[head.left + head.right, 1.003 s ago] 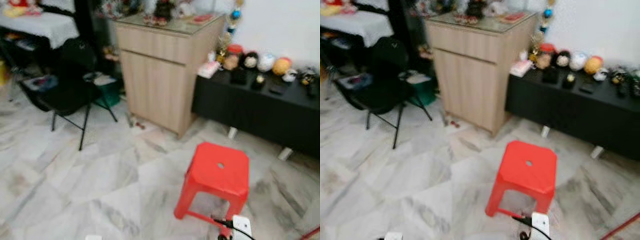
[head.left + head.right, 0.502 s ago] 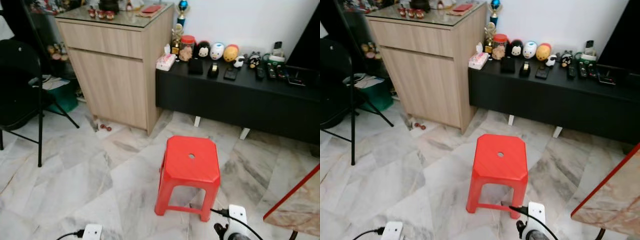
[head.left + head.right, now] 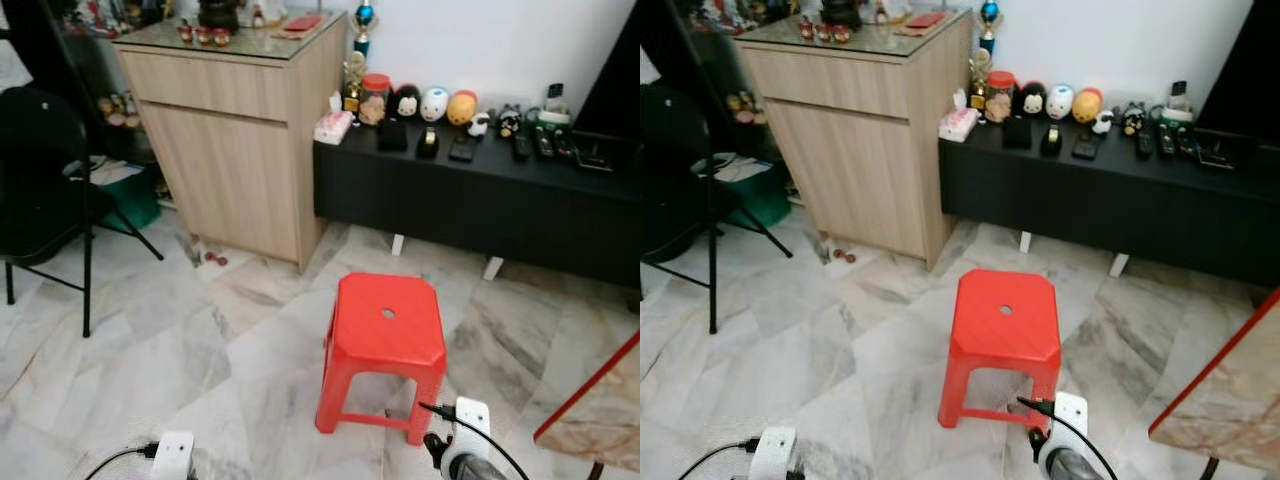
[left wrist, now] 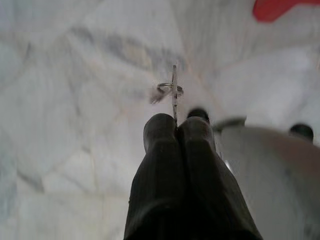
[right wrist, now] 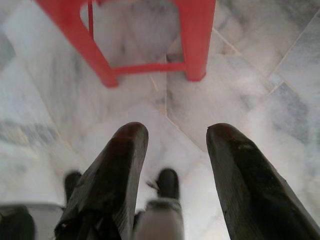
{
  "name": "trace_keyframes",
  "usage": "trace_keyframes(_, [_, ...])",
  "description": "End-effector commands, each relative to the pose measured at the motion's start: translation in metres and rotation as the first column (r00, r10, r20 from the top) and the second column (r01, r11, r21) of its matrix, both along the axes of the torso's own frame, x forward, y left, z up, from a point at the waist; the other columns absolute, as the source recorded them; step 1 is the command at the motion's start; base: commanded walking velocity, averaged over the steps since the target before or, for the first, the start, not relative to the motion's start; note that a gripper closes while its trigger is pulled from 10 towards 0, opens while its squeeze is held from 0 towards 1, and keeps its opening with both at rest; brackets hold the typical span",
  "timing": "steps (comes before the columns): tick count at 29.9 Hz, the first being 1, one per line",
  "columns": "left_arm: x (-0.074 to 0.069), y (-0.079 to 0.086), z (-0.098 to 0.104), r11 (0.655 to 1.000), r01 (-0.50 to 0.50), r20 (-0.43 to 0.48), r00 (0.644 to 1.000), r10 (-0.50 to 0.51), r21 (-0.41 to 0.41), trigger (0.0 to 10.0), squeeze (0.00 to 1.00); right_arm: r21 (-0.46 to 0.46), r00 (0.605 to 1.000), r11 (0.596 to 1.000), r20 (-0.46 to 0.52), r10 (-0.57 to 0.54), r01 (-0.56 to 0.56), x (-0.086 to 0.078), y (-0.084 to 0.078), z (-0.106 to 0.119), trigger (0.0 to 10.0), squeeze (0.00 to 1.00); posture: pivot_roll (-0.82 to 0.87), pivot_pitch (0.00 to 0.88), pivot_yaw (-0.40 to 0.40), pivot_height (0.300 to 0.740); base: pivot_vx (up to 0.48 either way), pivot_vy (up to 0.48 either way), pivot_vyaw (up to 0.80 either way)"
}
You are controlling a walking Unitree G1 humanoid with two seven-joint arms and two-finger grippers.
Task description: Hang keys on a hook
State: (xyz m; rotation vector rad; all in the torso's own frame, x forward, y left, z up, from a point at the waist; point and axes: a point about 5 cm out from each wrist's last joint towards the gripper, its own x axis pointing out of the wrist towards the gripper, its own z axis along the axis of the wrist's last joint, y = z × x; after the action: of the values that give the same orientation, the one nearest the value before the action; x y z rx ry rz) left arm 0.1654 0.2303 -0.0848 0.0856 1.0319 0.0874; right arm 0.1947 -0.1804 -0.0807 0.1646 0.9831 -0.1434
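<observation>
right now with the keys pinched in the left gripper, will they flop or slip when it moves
The keys look thin and metal, so probably light and stiff. The loose ring beside the blade will likely swing. The left gripper pinches only one end, so smooth metal might pivot or slip.

No text, label, brand, number or sign can be read on anything here.

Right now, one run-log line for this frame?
phase: carrying | left gripper: shut on keys, over marble floor | right gripper: open, idle near red stool | hook: not seen
</observation>
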Motion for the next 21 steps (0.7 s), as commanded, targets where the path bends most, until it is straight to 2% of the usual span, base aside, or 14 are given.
trace_keyframes(1, [-0.007, -0.007, -0.005, 1.0, 0.014, -0.025, 1.0, -0.014, -0.012, 10.0, 0.0, -0.018, 1.0, 1.0, -0.028, -0.005, 0.004, -0.011, -0.007, -0.005, 10.0, 0.0, 0.14, 0.0, -0.002, 0.736, 0.0, -0.247, 0.0])
trace_keyframes(4, [-0.016, -0.017, -0.01, 0.999, 0.034, -0.039, 0.999, -0.035, -0.033, 10.0, 0.0, -0.029, 0.997, 0.998, -0.057, -0.056, 0.054, -0.027, -0.02, -0.01, 10.0, 0.0, 0.13, 0.0, 0.003, 0.736, 0.0, -0.245, 0.0])
trace_keyframes(7, [-0.02, -0.027, -0.013, 0.996, 0.081, -0.035, 0.996, -0.083, -0.048, 10.0, 0.0, -0.055, 0.996, 0.997, -0.069, -0.056, 0.053, -0.038, -0.033, -0.012, 10.0, 0.0, 0.1, 0.0, 0.023, 0.736, 0.0, -0.244, 0.0])
trace_keyframes(10, [-0.021, -0.029, -0.013, 0.993, 0.11, -0.037, 0.993, -0.111, -0.046, 10.0, 0.0, -0.065, 0.994, 0.995, -0.064, -0.084, 0.08, -0.041, -0.041, -0.011, 10.0, 0.0, 0.09, 0.0, 0.032, 0.736, 0.0, -0.26, 0.0])
trace_keyframes(15, [-0.02, -0.029, -0.013, 0.991, 0.125, -0.032, 0.991, -0.126, -0.048, 10.0, 0.0, -0.066, 0.991, 0.991, -0.055, -0.122, 0.118, -0.042, -0.047, -0.01, 10.0, 0.0, 0.07, 0.0, 0.03, 0.736, 0.0, -0.278, 0.0])
trace_keyframes(19, [-0.02, -0.028, -0.013, 0.993, 0.105, -0.033, 0.994, -0.107, -0.051, 10.0, 0.0, -0.064, 0.993, 0.993, -0.063, -0.101, 0.097, -0.044, -0.047, -0.011, 10.0, 0.0, 0.06, 0.0, 0.001, 0.736, 0.0, -0.292, 0.0])
trace_keyframes(21, [-0.018, -0.03, -0.012, 0.995, 0.087, -0.022, 0.996, -0.089, -0.057, 10.0, 0.0, -0.074, 0.992, 0.993, -0.089, -0.093, 0.087, -0.05, -0.049, -0.013, 10.0, 0.0, 0.08, 0.0, -0.021, 0.736, 0.0, -0.323, 0.0])
